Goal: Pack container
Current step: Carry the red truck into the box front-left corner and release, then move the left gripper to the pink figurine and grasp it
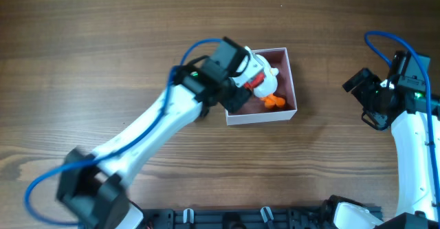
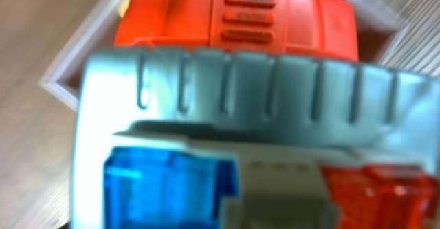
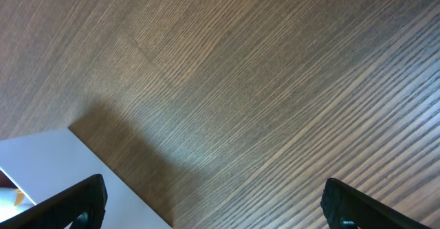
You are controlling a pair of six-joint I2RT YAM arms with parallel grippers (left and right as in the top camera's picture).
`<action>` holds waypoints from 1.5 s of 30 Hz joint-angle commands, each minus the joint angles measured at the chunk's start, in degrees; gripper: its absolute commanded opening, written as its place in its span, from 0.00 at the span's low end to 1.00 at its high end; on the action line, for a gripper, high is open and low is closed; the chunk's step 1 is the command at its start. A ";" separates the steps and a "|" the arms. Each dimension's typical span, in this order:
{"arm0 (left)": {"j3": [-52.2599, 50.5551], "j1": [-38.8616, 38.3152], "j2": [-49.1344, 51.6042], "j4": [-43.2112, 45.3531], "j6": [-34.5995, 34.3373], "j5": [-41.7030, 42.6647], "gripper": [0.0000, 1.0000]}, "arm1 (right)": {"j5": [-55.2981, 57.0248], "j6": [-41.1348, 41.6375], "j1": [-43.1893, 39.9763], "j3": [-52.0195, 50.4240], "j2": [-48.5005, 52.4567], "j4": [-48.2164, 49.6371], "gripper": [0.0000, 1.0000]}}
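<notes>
Nearest the robot, a black mounting rail (image 1: pixel 227 219) runs along the table edge on the near side of the container. The two white arms stand by it, each trailed by a looping blue cable (image 1: pixel 41 181). The surface is a brown wood-grain table (image 1: pixel 103 23) with long streaks running side to side, and the wood shows in every view. Farther in, the small square open-top container with thin white walls and a dusty-pink inside (image 1: pixel 261 117) sits flat on the wood. The left gripper (image 1: pixel 240 78) reaches over the container's left wall, its black body covering that corner. A white and orange toy bird (image 1: pixel 263 78) lies within the walls right against it, with its orange feet toward the container's near-right corner. From the left wrist a separate red toy vehicle is so close that it blurs and hides the fingers. It shows an orange-red shell with three moulded slots, a grey ribbed band, and translucent blue and red blocks, with the container's pale walls behind. The fingers are clamped on the toy vehicle. Well to the right of the container, the right gripper (image 3: pixel 220 205) hovers over bare wood, its dark fingertips (image 3: pixel 72 201) spread wide with nothing between them.
</notes>
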 commanded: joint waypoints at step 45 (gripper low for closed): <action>-23.15 20.68 0.74 13.00 -47.43 -4.26 0.80 | -0.48 0.61 -0.09 -0.11 0.70 0.17 1.00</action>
